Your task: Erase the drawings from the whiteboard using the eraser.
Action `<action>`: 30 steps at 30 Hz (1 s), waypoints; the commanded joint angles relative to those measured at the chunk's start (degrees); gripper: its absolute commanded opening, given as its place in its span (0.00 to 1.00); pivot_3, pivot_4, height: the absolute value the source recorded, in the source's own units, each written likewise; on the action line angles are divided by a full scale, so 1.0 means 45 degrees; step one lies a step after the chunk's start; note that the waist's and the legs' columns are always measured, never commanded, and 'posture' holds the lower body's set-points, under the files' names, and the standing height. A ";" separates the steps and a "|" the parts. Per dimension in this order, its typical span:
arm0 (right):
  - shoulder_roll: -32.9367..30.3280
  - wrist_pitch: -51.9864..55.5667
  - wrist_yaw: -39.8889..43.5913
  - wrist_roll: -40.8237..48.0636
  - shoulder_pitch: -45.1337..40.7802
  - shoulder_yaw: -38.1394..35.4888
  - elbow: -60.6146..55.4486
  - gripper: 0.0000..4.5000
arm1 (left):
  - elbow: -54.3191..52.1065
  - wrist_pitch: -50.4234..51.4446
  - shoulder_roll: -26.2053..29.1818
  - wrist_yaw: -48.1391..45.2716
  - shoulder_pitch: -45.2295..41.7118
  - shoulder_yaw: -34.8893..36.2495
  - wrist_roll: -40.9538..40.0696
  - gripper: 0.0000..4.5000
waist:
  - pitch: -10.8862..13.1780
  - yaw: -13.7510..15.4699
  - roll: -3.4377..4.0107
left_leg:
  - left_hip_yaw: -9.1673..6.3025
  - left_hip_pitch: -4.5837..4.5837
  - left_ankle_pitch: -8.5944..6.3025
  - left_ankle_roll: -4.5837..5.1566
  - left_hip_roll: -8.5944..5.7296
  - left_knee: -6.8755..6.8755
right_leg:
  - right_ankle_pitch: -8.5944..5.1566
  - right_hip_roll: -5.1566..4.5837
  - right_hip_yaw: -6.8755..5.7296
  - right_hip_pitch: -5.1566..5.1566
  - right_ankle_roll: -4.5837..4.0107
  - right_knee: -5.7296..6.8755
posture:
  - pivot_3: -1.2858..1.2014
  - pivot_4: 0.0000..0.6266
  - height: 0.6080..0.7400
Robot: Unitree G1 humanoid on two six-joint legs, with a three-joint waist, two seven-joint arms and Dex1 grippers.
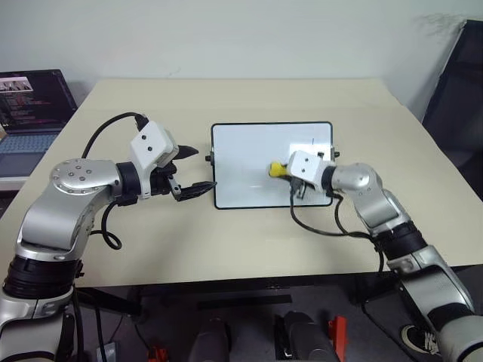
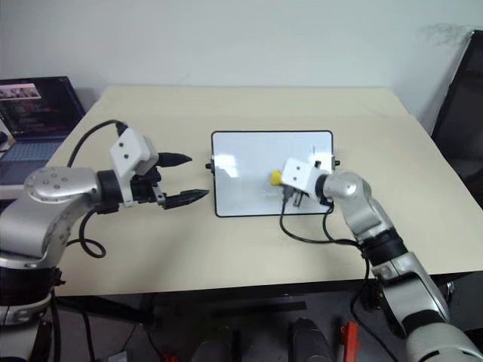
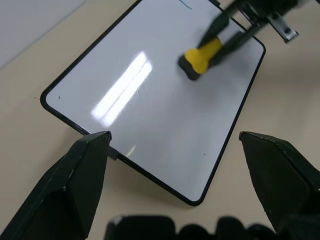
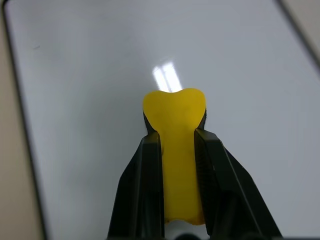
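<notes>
Over the glossy white whiteboard with its thin black frame (image 1: 256, 197), lying flat mid-table, the small bright yellow eraser block (image 4: 176, 150) is kept pinched between the right gripper (image 4: 177, 135)'s black fingers, dark underside facing the board so it can wipe. A short blue marker stroke (image 3: 185, 4) is left near the far edge (probably the next target). Off the board's left edge, the left gripper (image 1: 195, 170) is held spread open and empty, out of the way.

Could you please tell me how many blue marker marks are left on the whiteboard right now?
1 that I can make out: a short blue marker mark near the whiteboard's far edge, past the eraser held in the right gripper. The gripper and wrist may hide others.
</notes>
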 commanded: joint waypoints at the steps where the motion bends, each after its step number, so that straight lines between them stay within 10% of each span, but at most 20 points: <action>1: -0.0039 -0.0256 -0.0925 -0.0406 -0.0454 -0.0417 0.0572 0.12 | -0.0282 -0.0073 0.0195 0.0023 -0.0079 0.0415 -0.0011 1.00 | 0.0000 0.0028 -0.0001 | 0.0002 0.0005 -0.0003 -0.0003 -0.0005 -0.0031 | -0.0007 -0.0006 0.0001 0.0001 -0.0003 -0.0013 | 0.52 0.24 1.00; 30: -0.1108 0.0812 0.2670 0.0624 0.2447 -0.0084 -0.1606 0.11 | -0.0134 -0.0122 0.0126 -0.0030 -0.0328 0.0281 0.0012 1.00 | -0.0004 -0.0009 -0.0006 | 0.0015 0.0106 0.0004 -0.0001 -0.0004 -0.0082 | -0.0054 -0.0002 0.0009 0.0084 0.0057 -0.0047 | 0.52 0.24 1.00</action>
